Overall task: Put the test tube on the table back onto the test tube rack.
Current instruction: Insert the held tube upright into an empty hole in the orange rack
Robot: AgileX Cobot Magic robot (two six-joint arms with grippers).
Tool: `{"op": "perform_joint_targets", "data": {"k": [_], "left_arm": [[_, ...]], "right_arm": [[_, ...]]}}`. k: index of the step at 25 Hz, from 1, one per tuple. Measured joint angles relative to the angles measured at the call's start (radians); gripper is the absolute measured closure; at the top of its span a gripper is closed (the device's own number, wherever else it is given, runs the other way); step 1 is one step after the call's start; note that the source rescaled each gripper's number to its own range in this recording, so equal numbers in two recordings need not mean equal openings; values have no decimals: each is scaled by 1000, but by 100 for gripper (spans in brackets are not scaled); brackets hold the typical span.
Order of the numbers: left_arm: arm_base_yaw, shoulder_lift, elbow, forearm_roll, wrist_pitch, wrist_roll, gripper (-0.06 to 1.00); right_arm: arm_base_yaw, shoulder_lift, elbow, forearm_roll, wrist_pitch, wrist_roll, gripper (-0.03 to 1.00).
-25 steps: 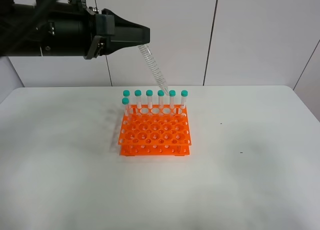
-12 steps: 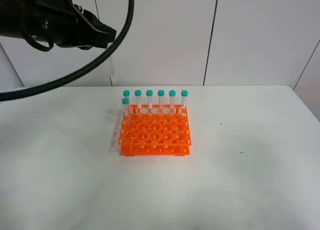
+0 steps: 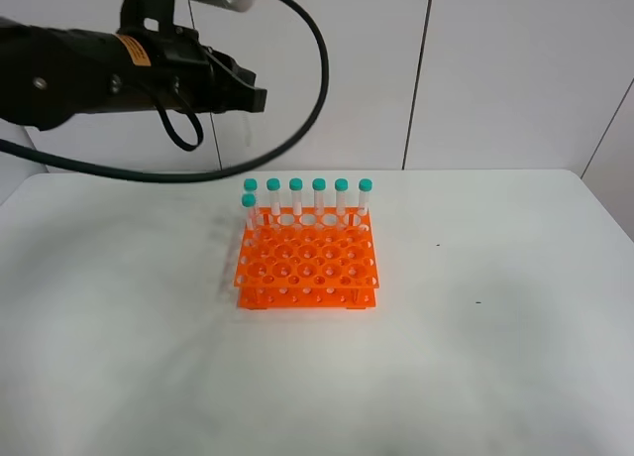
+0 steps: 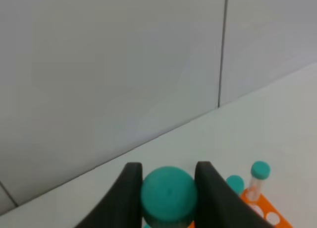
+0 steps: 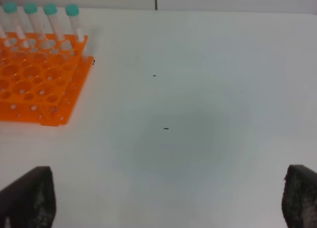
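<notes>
Tube [image 4: 168, 192]: teal cap clamped in L pincer [image 3: 255, 97], shut on it; hangs high over worktop [image 3: 515, 377], near rear-left corner of rack [image 3: 307, 268]. R pincer [image 5: 168, 198]: wide open, empty. Step: carry to rack. Next: align tip w/ free hole, lower straight.

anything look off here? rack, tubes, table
Nothing spilled or broken. The rack sits flat on the table, its seven tubes upright; one stands alone in the second row. The left fingers pinch another tube up in the air.
</notes>
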Motion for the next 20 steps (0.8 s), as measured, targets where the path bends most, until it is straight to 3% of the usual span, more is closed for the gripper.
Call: {"op": "perform_joint_targets", "data": {"k": [4,8,13,20], "left_arm": [[-66,37,27,40,-68,0,94],[-97,36,141,45,-202,0,94],[-97,42,260,47,-283,0,94],[-27,140,209,10,-346,-45,94]], "right_arm": [[0,0,0,0,0,0,-3],[0,0,0,0,0,0,-3],[0,0,0,0,0,0,-3],[0,0,0,1,0,0,-3]]}}
